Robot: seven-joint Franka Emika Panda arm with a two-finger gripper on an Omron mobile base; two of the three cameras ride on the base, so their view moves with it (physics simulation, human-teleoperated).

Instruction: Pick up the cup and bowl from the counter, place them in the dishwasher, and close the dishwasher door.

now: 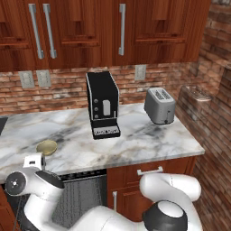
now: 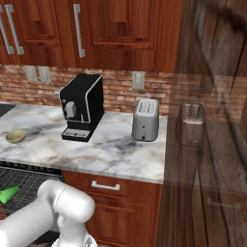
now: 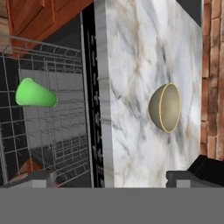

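Cup (image 3: 35, 93) was seen lying on its side in the wire rack (image 3: 52, 131) of the open dishwasher (image 1: 81, 198); in the right base view its green body showed low in the rack as well. That half of the task was judged done.

Bowl (image 3: 165, 107) was found upright on the counter (image 3: 131, 65), near the front edge and just above the dishwasher opening, well apart from the coffee machine (image 1: 103, 104) and toaster (image 1: 159, 105).

Gripper (image 3: 109, 180) was noted above the counter's front edge, fingers spread as wide as they go, nothing between them. One fingertip (image 3: 186, 177) stood over the stone, the other over the rack.

Relation that mattered: the bowl lay ahead of the fingers and offset toward the stone-side fingertip, not centred between them. The bowl being round, no long axis had to be matched; a rim grasp was judged the likely next step, calling for a shift toward the wall side and then a descent.

Dishwasher door was taken to be open; its panel could not be made out.
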